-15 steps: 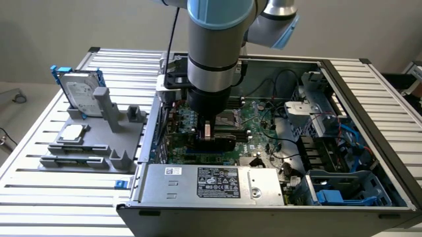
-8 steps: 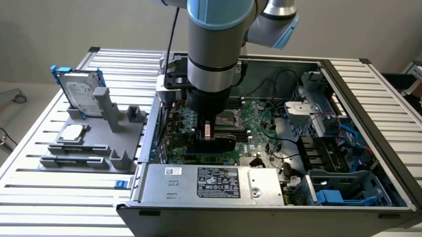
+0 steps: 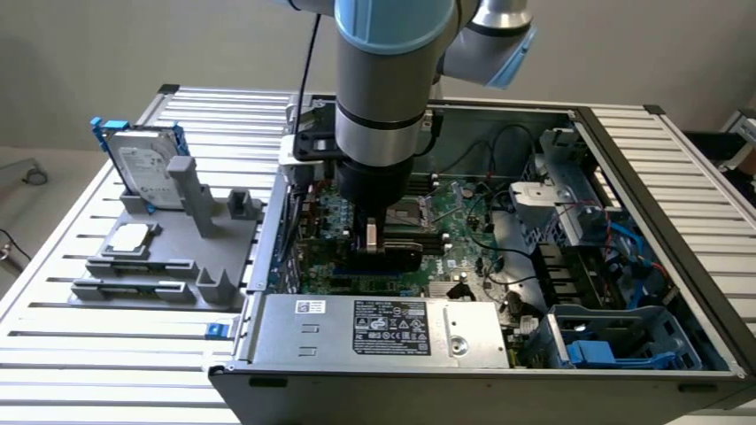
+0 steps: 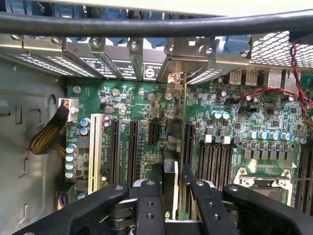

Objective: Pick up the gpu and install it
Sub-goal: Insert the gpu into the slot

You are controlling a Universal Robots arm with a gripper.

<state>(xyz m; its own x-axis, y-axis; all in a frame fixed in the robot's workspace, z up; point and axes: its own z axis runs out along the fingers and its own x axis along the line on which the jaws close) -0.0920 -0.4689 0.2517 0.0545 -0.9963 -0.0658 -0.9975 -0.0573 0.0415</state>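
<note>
The gpu (image 3: 397,258) stands on edge over the green motherboard (image 3: 466,208) inside the open computer case, just under the arm. My gripper (image 3: 374,244) is shut on it from above. In the wrist view the gpu (image 4: 170,169) shows edge-on between the two black fingers (image 4: 149,205), black shroud on one side and a thin green board edge on the other. It runs along the black expansion slots (image 4: 133,147), and its silver end bracket (image 4: 178,61) is up against the case's rear slot openings. Whether the card's edge is seated in a slot is hidden.
Outside the case on the exterior view's left, a grey fixture (image 3: 165,266) holds a hard drive in a blue frame (image 3: 144,164) and a square processor chip (image 3: 130,237). The power supply (image 3: 378,328) fills the case's near side. The CPU socket (image 4: 266,178), a white slot (image 4: 95,147) and loose cables (image 4: 49,137) flank the card.
</note>
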